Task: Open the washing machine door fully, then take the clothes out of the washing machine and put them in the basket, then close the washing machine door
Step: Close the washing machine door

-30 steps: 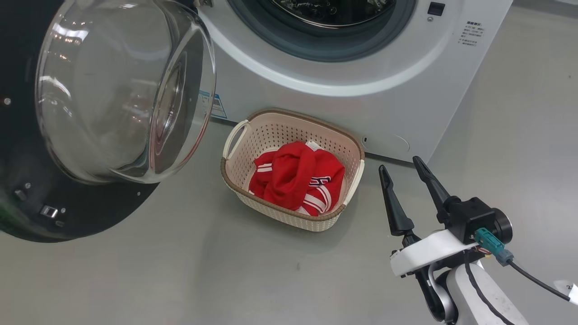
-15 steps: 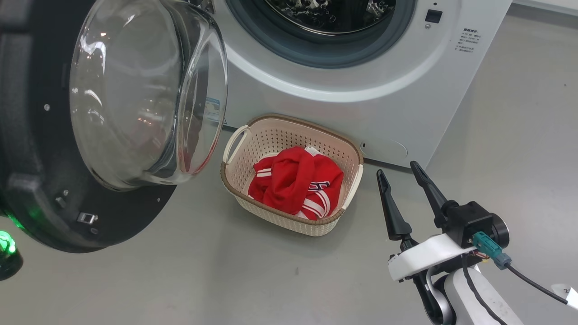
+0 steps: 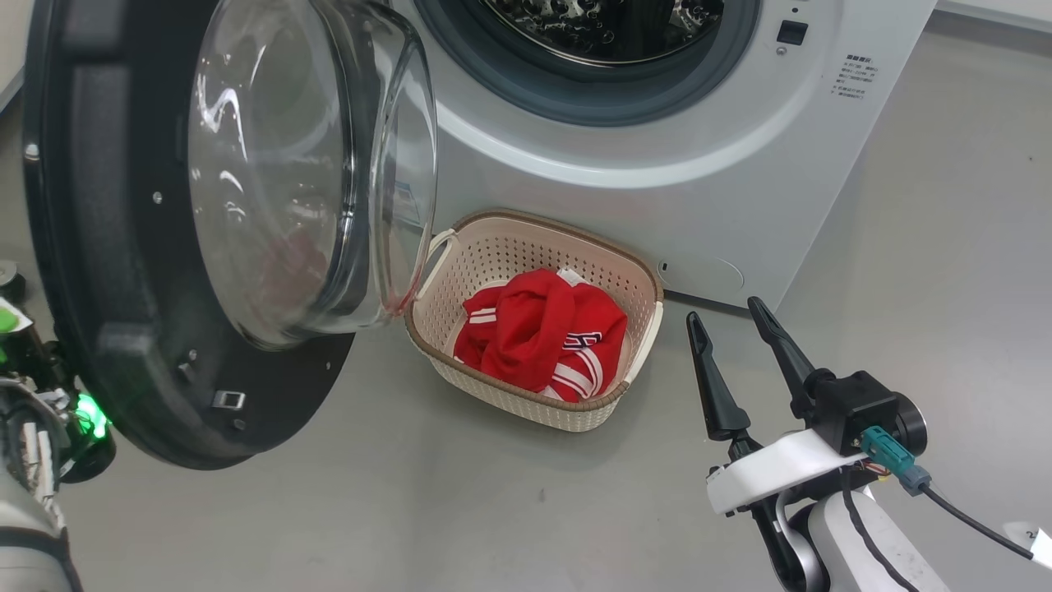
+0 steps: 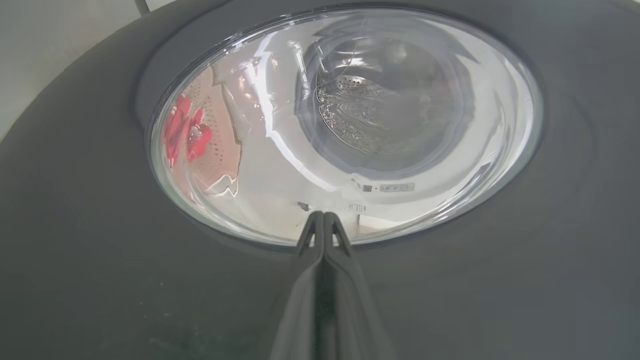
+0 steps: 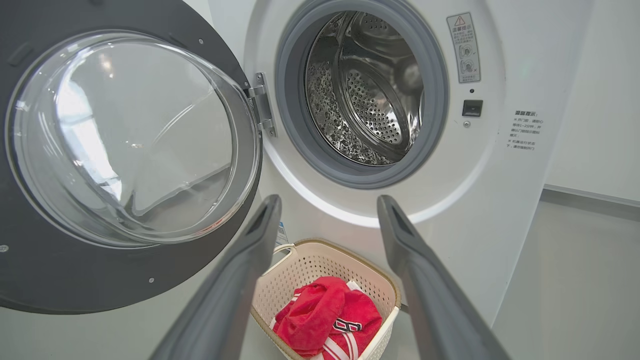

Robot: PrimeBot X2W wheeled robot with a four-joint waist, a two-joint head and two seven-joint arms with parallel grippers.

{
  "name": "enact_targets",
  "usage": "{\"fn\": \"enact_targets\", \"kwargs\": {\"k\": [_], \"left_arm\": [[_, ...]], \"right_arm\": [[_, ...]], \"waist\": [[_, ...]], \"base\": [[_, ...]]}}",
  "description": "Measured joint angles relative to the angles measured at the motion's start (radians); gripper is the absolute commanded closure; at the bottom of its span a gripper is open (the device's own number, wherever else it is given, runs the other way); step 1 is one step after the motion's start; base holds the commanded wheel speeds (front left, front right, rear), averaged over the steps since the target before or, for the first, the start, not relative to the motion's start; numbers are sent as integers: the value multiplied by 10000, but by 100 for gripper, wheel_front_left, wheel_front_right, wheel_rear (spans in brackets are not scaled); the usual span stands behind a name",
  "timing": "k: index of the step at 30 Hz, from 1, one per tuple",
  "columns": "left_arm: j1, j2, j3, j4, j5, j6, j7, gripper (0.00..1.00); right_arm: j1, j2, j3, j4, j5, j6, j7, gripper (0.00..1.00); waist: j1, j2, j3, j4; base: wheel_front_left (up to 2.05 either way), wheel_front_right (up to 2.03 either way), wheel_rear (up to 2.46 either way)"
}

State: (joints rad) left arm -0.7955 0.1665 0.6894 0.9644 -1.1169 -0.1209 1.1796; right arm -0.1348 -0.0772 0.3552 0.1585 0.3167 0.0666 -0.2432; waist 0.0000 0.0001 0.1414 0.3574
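I worked in what looked like a laundry corner: a white washing machine (image 5: 500, 200) stood on a smooth grey floor (image 3: 493, 510) near a plain wall (image 5: 610, 100).

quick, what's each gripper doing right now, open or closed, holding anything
left gripper: closed, nothing between its fingers, pointed at the washing machine door.
right gripper: open, holding nothing.
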Motion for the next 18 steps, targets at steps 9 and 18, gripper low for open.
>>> {"fn": "enact_targets", "kwargs": {"k": [9,18], "left_arm": [[492,-554,-249,-1198,-272,-2,527,100],[1036,-859,-255,-2192,-332,-2,698,100]], "right_arm": [[1,12,-10,0,17,-4,0,0],[1,25,-21,2,77,-6,-2,0]], "waist": [[0,0,0,0],[0,0,-8,-1]], "base": [[0,0,0],[0,0,0]]}}
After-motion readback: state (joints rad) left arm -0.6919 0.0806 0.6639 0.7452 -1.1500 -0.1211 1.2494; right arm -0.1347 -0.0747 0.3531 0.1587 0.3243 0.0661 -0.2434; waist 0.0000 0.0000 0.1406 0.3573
